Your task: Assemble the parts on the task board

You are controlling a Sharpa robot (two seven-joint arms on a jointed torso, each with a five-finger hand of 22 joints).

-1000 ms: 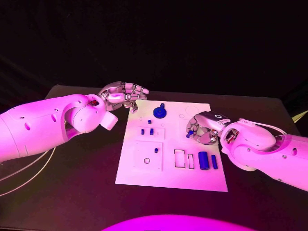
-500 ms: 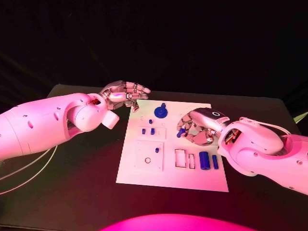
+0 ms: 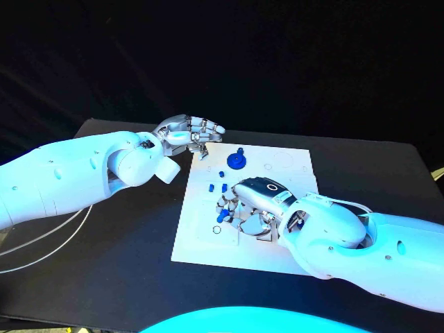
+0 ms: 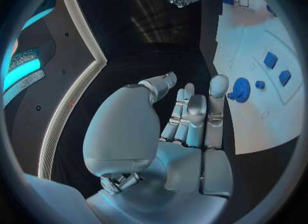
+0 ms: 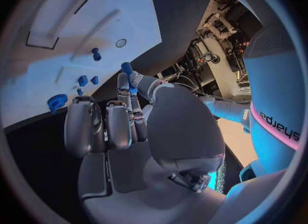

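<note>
The white task board (image 3: 287, 166) lies mid-table. At its far end sits a round blue part (image 3: 237, 161), with three small blue pieces (image 3: 218, 186) nearer. My right hand (image 3: 246, 208) hovers over the board's middle, pinching a short blue peg (image 5: 128, 72) between thumb and a finger; the peg's tip (image 3: 222, 217) points at the board's left half. The right wrist view also shows another blue peg (image 5: 96, 54) standing in the board and a rectangular recess (image 5: 58, 16). My left hand (image 3: 190, 130) hangs by the board's far left corner, its fingers (image 4: 192, 113) apart and holding nothing.
The black table (image 3: 122, 270) runs around the board, with white cables (image 3: 42, 243) trailing over its left side. The left wrist view shows the round blue part (image 4: 241, 89) and two blue squares (image 4: 277, 68) on the board.
My right hand has carried the blue peg from the board's right side across to its middle and nearer left half. The left hand has stayed put.
</note>
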